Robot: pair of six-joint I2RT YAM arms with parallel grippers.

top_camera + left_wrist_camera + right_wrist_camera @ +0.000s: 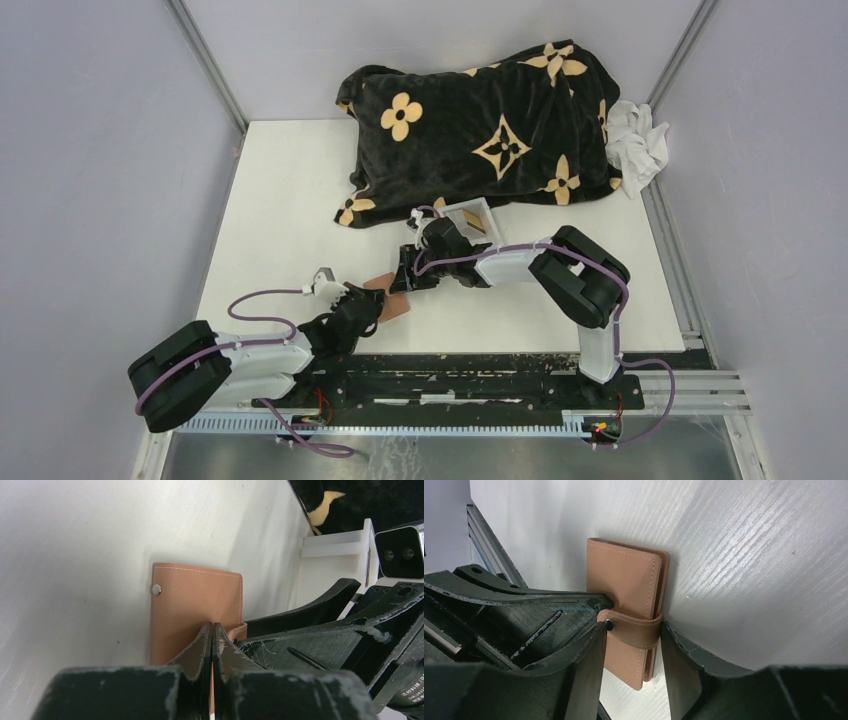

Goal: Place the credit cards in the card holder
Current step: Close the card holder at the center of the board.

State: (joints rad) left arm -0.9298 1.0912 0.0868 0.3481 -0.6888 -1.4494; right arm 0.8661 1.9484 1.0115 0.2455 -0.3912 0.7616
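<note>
The brown leather card holder [392,303] is near the table's front middle, folded, its strap not yet snapped shut. My left gripper [370,305] is shut on its near edge; in the left wrist view the jaws [213,626] press down on the card holder [195,600]. My right gripper [405,278] straddles it from the far side. In the right wrist view that gripper [631,627] has its fingers on both sides of the card holder [626,580] at the strap [636,630]. I cannot make out any credit cards.
A white plastic tray [468,217] stands just behind the right gripper and also shows in the left wrist view [332,565]. A black blanket with gold flowers [480,125] fills the back of the table. A white cloth [638,145] lies at the back right.
</note>
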